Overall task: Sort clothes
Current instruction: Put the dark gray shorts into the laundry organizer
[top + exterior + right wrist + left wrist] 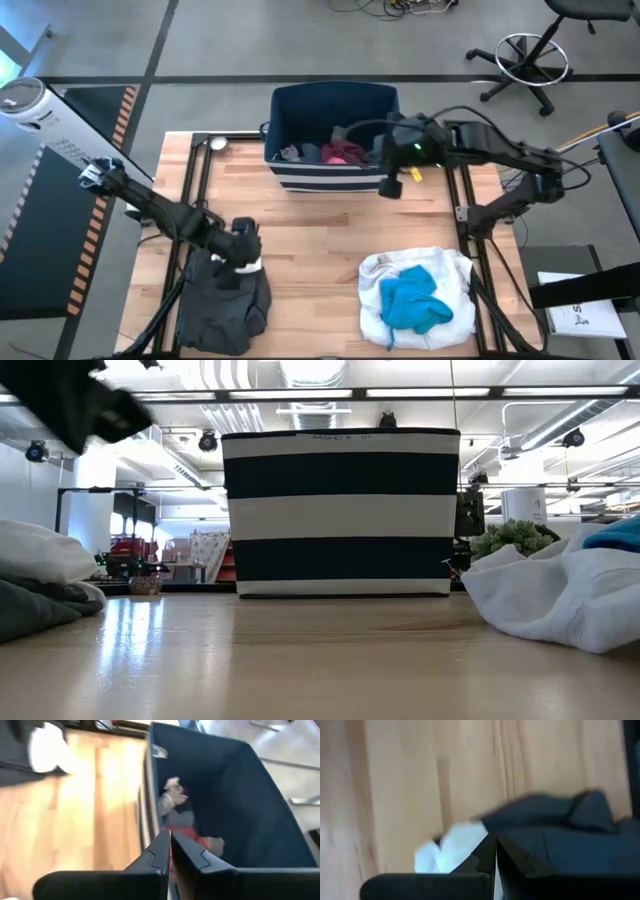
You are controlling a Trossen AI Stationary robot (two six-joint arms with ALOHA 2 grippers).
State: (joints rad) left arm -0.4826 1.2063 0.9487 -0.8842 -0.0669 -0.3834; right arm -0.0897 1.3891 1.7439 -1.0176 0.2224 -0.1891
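Right gripper (388,186), fingers pressed together and empty, hangs at the striped bin's (300,105) rim; pink piece (343,152) is unsorted inside. Left gripper (243,262), closed and empty, sits over the dark grey garment (222,305). Blue garment (412,298) rests on white garment (385,270).

Striped navy bin (333,170) (table's far edge), green plant (512,538)

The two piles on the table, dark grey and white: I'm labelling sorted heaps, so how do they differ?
The dark grey pile lies at the table's front left, under the left gripper; the white pile lies front right, with no gripper near it. The white pile carries a bright blue garment; the dark grey pile shows only a small white piece at its top edge. Both are crumpled heaps outside the bin.
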